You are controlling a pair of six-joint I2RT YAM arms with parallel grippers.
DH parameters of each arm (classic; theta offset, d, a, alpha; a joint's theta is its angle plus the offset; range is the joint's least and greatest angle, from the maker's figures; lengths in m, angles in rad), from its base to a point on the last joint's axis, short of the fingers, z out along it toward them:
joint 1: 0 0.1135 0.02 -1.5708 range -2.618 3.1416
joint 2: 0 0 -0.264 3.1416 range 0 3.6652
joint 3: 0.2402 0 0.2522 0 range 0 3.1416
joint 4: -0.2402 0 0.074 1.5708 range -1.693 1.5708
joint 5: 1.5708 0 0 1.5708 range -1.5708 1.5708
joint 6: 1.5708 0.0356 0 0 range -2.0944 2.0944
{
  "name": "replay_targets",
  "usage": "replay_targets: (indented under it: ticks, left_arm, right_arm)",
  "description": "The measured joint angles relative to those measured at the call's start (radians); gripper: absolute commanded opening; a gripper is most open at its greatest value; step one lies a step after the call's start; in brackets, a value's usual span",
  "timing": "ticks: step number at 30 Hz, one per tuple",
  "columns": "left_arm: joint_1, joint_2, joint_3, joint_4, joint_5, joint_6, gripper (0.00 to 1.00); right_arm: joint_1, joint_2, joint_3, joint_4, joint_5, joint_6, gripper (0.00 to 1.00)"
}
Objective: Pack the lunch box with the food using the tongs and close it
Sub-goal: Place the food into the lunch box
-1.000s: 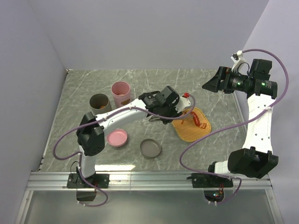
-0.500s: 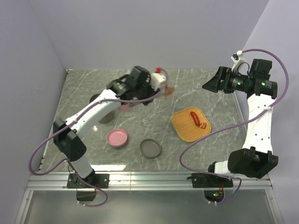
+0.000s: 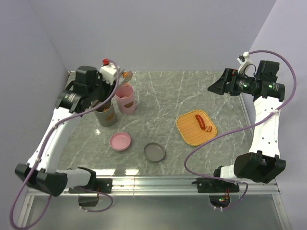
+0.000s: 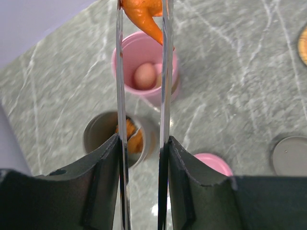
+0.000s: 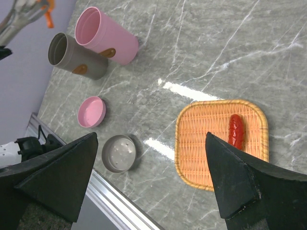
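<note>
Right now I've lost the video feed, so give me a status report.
Left gripper shut on tongs, orange piece pinched above pink cup. Right gripper open, empty, raised. Red strip on tray. Nothing in the way.

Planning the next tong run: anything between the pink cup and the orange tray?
Nothing; just bare marble tabletop between pink cup and orange tray, seen in top external and right wrist views.

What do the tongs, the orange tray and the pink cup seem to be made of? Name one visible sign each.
Tongs: polished metal, thin silvery arms with bright reflections. Orange tray: woven wicker or bamboo, perhaps moulded plastic; fine basket-weave texture. Pink cup: probably plastic, smooth, evenly coloured, matte wall.
</note>
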Motion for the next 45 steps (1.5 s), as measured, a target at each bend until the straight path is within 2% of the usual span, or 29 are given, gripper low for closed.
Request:
replay_targets:
  ticks: [11, 19, 28, 39, 45]
  left_arm:
    - [0.162, -0.254, -0.215, -0.066, -0.034, 0.000, 0.38]
    - [0.221, -0.344, -0.341, -0.101, -0.064, -0.003, 0.39]
    - [0.254, -0.346, -0.371, -0.107, -0.068, -0.003, 0.42]
    - [0.276, -0.302, -0.382, -0.093, -0.073, -0.002, 0.56]
    - [0.278, -0.286, -0.360, -0.101, -0.054, 0.000, 0.60]
  right_arm:
    - [0.000, -0.006, 0.000, 0.000, 0.001, 0.001, 1.00]
    - [0.000, -0.010, 0.000, 0.000, 0.001, 0.001, 1.00]
    - [0.000, -0.010, 0.000, 0.000, 0.001, 0.001, 1.00]
    - [0.000, -0.010, 0.000, 0.000, 0.000, 0.001, 1.00]
    - [0.000, -0.010, 0.000, 0.000, 0.000, 0.001, 1.00]
